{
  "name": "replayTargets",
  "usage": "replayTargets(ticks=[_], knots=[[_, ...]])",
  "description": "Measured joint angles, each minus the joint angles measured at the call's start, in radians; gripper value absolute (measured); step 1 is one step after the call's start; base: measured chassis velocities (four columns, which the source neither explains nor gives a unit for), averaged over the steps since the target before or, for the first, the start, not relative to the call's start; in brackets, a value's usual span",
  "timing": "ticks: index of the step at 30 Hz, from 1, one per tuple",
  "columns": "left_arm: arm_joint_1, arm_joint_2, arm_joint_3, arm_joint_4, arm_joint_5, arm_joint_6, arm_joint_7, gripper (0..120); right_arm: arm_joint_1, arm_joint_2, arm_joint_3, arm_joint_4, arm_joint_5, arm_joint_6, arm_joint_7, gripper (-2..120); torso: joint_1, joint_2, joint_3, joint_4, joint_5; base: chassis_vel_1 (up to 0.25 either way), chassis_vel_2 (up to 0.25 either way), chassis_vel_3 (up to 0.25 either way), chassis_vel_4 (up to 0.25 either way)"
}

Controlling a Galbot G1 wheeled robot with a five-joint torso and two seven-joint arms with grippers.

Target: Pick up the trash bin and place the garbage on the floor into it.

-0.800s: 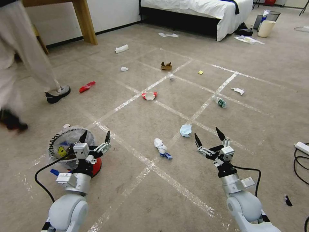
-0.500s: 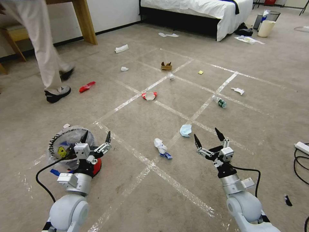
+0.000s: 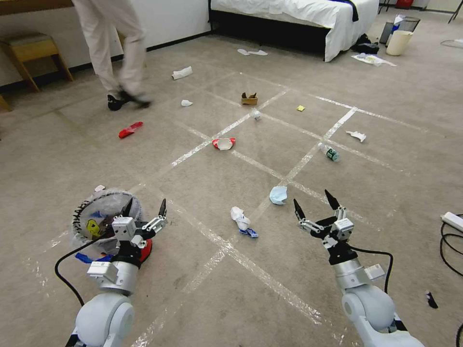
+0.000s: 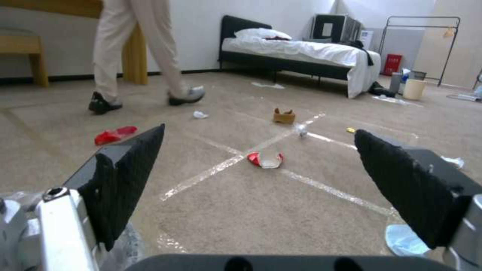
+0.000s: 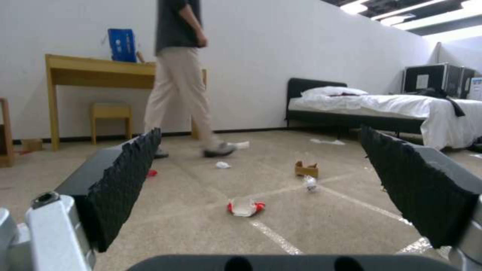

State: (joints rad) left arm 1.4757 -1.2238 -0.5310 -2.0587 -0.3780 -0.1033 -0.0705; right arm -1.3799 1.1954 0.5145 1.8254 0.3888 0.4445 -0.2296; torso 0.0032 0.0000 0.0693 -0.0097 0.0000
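My left fingers (image 3: pixel 161 208) were spread wide and grasping nothing; the left gripper (image 3: pixel 144 208) hung just above the near rim of the trash bin (image 3: pixel 103 219), at its right side. I judged this a pre-grasp stance, spread to take the rim, with no contact made yet. My right fingers (image 3: pixel 332 199) were likewise released and empty; the right gripper (image 3: pixel 315 205) was held off the floor (image 3: pixel 217 299), well to the right of the trash bin and apart from all litter, which read as a waiting posture.

The trash bin stood on the floor, its clear bag liner puffed over the rim, red base visible beneath my wrist.

The garbage remained scattered on the floor. Nearest, right of the trash bin, lay a crumpled white tissue (image 3: pixel 239 219); the pale blue face mask (image 3: pixel 278 194) lay beyond it, just ahead of the right gripper. Farther from the trash bin were the red-and-white paper bowl (image 3: pixel 224 143), the small bottle (image 3: pixel 329 152), the red wrapper (image 3: pixel 130 129) and the cardboard tray (image 3: pixel 249 99). No item was in the trash bin by my handling; the lift was not yet done.
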Motion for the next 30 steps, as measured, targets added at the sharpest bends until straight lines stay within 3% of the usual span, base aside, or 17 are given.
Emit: replayTargets(ticks=[19, 30], knots=[[-0.006, -0.003, 0.01, 0.009, 0.001, 0.0, 0.004, 100, 0.008, 0.002, -0.007, -0.019, 0.01, 0.001, -0.016, 100, 0.0, 0.0, 0.0, 0.0, 0.0001, -0.035, 0.033, 0.04, -0.035], [0.007, 0.013, -0.033, 0.001, -0.01, 0.001, -0.001, 100, 0.017, 0.009, -0.022, -0.036, -0.023, 0.012, -0.031, 100, 0.0, 0.0, 0.0, 0.0001, -0.0001, -0.061, 0.075, 0.072, -0.077]])
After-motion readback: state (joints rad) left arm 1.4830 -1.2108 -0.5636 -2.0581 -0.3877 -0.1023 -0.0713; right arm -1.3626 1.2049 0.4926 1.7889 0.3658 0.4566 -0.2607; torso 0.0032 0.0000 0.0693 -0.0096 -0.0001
